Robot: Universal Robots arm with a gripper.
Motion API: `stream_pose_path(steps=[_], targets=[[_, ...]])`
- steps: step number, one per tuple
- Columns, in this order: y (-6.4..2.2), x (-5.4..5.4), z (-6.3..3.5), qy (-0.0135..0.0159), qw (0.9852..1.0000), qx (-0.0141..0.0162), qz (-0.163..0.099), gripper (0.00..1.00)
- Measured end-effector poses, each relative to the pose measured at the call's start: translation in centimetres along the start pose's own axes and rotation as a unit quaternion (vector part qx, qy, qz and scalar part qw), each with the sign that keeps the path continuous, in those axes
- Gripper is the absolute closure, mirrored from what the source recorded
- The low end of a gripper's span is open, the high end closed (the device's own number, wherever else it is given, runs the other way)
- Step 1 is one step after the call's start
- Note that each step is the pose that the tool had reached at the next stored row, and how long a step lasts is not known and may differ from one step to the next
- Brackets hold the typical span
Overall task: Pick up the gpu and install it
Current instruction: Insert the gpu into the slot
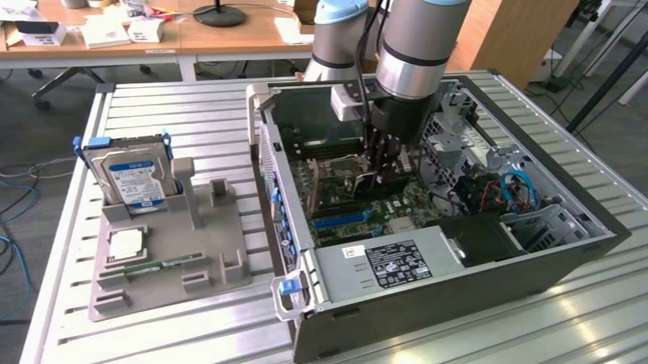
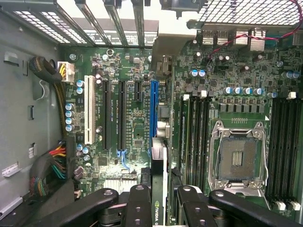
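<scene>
Over one motherboard (image 2: 135, 127), one end effector (image 2: 160, 201) grips one gpu (image 2: 158, 163).

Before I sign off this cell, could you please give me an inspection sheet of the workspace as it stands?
Surface: slatted metal table, carrying an open PC case and a grey fixture.
Job's things: gpu held edge-on over the motherboard, roughly in line with the blue slot; not visibly seated.
Clutter: hard drive upright in the fixture; CPU and memory stick lying on it.
Gripper: gripper inside the case, shut on the gpu.
Cables: coloured wire bundle by the case wall; blue cables inside the case; floor cables beside the table.
Surroundings: desk behind the table.
</scene>
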State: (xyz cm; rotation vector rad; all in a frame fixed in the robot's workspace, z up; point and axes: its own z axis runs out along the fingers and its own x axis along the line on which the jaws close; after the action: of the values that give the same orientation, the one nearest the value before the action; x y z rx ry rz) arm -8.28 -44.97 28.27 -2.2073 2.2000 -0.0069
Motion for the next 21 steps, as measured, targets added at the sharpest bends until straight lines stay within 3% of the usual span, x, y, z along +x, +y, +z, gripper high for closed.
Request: stream_pose_path(steps=[21], targets=[[0.35, 0.23, -0.01, -0.0001, 1.0, 0.0002, 0.0, 0.74]])
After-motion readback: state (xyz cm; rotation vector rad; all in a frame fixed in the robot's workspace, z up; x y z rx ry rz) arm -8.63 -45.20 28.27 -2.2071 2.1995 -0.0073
